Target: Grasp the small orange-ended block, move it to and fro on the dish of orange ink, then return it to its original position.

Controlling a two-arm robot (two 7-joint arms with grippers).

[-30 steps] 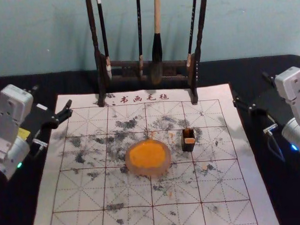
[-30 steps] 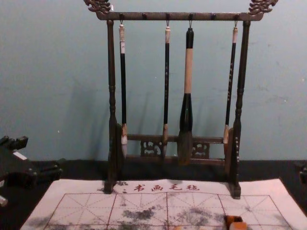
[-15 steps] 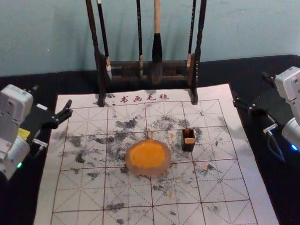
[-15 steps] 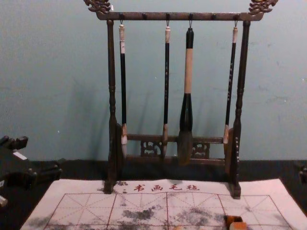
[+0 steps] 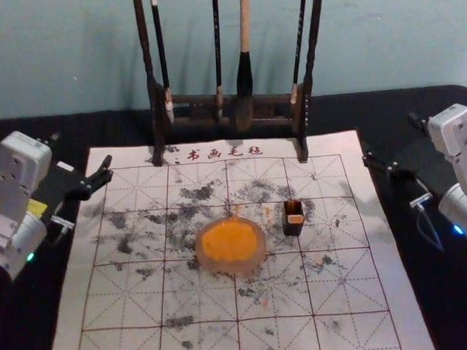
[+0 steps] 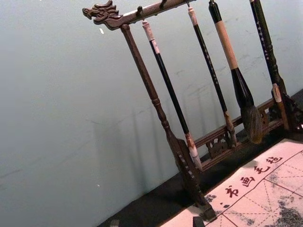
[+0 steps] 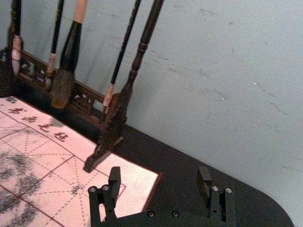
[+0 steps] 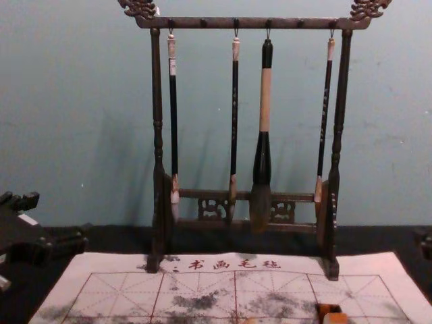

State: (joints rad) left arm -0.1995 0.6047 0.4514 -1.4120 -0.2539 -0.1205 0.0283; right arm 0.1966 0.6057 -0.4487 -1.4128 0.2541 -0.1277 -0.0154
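Gridded mat (image 5: 363, 293): left gripper (image 5: 81, 151) at left edge, right gripper (image 5: 390, 139) at right, both angled inward, fingers spread, empty.

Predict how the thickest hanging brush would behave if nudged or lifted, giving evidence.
The thickest brush would probably swing when nudged, since it hangs by a thin loop from the rack. Its straight handle looks stiff, though the bristles may flex. Lifted, it may feel bottom-heavy, as it widens low down.
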